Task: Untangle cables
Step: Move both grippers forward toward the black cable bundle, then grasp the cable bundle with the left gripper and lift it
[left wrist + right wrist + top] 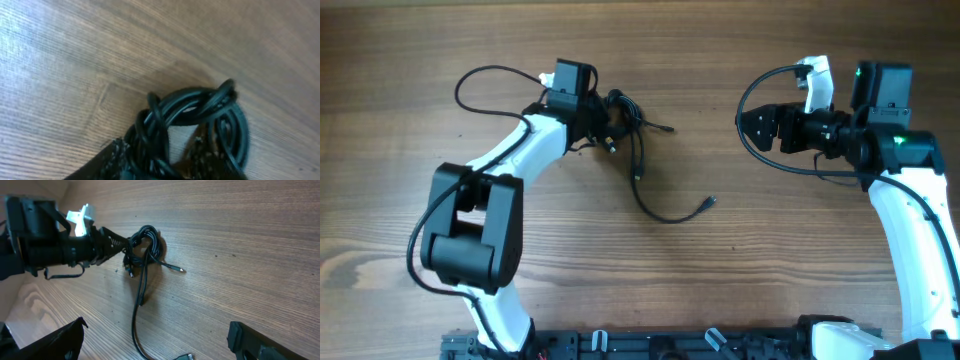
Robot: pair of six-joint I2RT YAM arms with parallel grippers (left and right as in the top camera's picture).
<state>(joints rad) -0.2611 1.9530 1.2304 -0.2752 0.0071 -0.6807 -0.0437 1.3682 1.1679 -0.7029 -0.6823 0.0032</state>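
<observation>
Wood table (720, 290), both arms out, cables (638, 150) bunched at your left gripper (604, 130).
Your left arm (510, 150) bends across to the far left-centre of the table; your right arm (910, 210) stands well apart on the other side. Right gripper (750, 127): jaws released wide, nothing between them, pointing toward the bunch. Left gripper: fingers (114, 155) sit either side of the knotted loops, touching them; you cannot tell whether they pinch. From the knot one black cord trails toward the near edge in a curve, ending in a plug (710, 202); a shorter plug end (668, 128) pokes out to the right.
</observation>
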